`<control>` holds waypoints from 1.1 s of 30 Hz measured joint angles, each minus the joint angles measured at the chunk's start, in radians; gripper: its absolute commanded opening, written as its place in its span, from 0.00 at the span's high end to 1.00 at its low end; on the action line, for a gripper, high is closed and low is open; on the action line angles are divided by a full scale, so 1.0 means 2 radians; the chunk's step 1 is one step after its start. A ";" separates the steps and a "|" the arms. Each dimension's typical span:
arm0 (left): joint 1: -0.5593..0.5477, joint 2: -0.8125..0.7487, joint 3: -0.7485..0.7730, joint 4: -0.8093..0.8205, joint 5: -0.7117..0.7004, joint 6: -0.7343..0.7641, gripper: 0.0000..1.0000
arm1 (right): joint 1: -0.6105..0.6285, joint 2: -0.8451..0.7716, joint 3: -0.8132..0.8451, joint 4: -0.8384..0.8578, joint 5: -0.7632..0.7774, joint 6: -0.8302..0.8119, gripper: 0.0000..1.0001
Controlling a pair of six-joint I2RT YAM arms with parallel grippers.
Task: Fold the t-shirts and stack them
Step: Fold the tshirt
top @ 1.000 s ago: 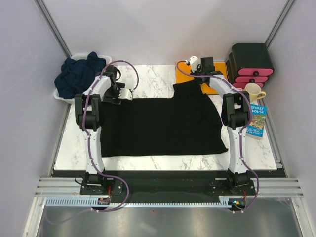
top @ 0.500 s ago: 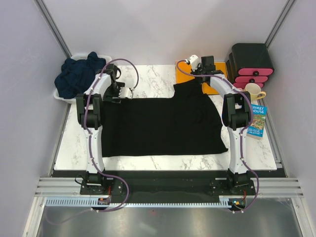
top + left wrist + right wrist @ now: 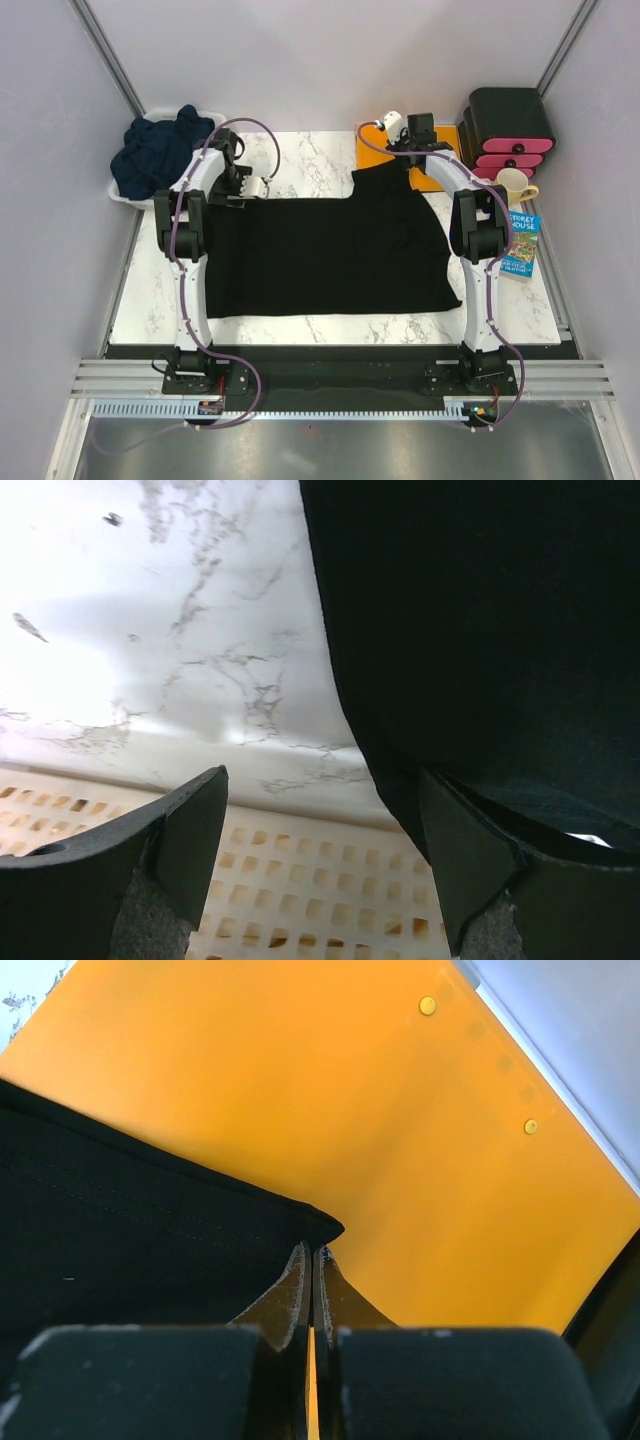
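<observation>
Black t-shirt (image 3: 320,250) lies flat on the marble table (image 3: 140,290), with bare marble along its near and left edges. Left gripper (image 3: 320,785) is spread wide at the far-left corner. Right gripper (image 3: 311,1250) pinches the far-right corner over an orange sheet (image 3: 400,1140).

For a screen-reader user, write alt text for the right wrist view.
The right gripper is shut, its fingertips meeting just over a corner of the black t-shirt; whether cloth is pinched between them cannot be told. The shirt fills the lower left, and a flat orange sheet fills most of the rest.
</observation>
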 measured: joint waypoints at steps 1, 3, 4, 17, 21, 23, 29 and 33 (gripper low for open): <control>0.001 -0.001 0.000 -0.002 0.000 -0.002 0.17 | 0.000 0.000 0.000 0.000 0.000 0.000 1.00; 0.002 -0.001 -0.001 -0.008 0.000 -0.006 0.19 | 0.000 0.000 0.000 0.000 0.000 0.000 1.00; 0.003 -0.001 -0.001 -0.011 0.001 -0.008 0.21 | 0.000 0.000 0.000 0.000 0.000 -0.001 1.00; 0.006 0.003 -0.002 -0.057 -0.006 -0.032 0.98 | 0.004 0.000 0.000 0.000 0.007 -0.014 1.00; 0.004 0.012 0.015 -0.069 -0.009 -0.042 0.98 | 0.004 0.000 0.000 0.000 0.015 -0.021 1.00; 0.004 0.019 0.030 -0.074 -0.006 -0.057 0.98 | 0.004 -0.002 -0.002 -0.001 0.018 -0.024 1.00; 0.004 0.027 0.060 -0.050 0.006 -0.093 0.98 | 0.003 -0.017 -0.007 -0.002 0.033 -0.032 1.00; 0.002 0.025 0.061 -0.035 0.009 -0.102 0.98 | 0.001 -0.039 -0.010 -0.004 0.038 -0.037 1.00</control>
